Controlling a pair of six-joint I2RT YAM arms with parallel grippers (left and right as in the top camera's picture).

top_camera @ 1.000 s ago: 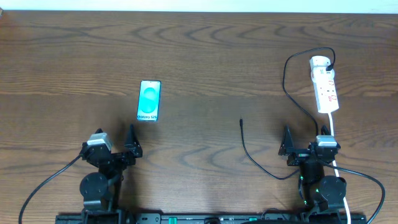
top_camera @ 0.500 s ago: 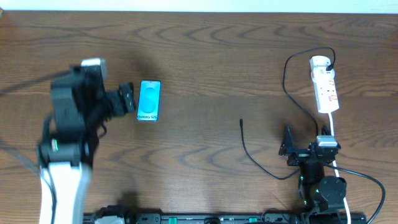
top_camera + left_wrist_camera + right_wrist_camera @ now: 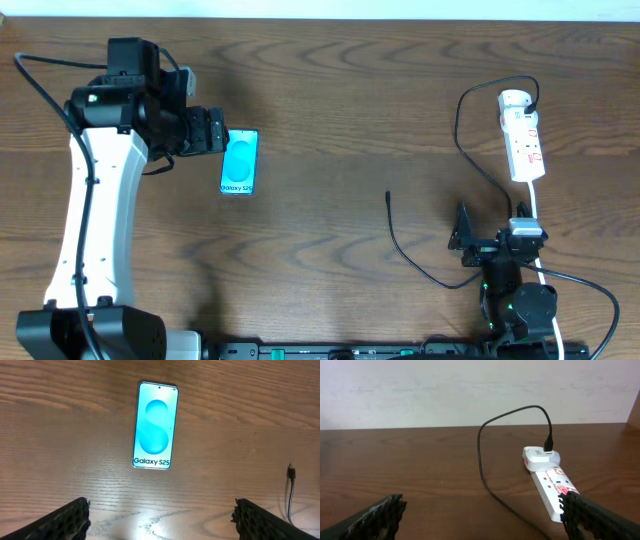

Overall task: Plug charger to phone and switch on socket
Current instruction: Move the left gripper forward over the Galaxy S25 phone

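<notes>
The phone (image 3: 239, 162) lies flat on the wooden table, screen up and lit teal; in the left wrist view the phone (image 3: 155, 425) sits just ahead of the fingers. My left gripper (image 3: 214, 133) hovers at its upper left edge, open, with nothing between the jaws (image 3: 160, 521). The charger, a thin black cable, ends in a loose plug tip (image 3: 389, 197) at mid-table, and that tip (image 3: 291, 473) shows at the wrist view's right edge. The white socket (image 3: 523, 135) lies at the far right, with the cable plugged into its rounded end (image 3: 548, 455). My right gripper (image 3: 488, 228) rests open near the front edge, pointing at the socket (image 3: 551, 482).
The charger cable (image 3: 462, 130) loops left of the socket and curves down past the right arm's base. The socket's white cord (image 3: 535, 210) runs toward the front edge beside the right arm. A pale wall (image 3: 470, 390) stands behind the table's far edge.
My left arm has lifted from its rest at the front edge and swung forward to the phone's upper left. The right arm, phone and cable have not moved.
</notes>
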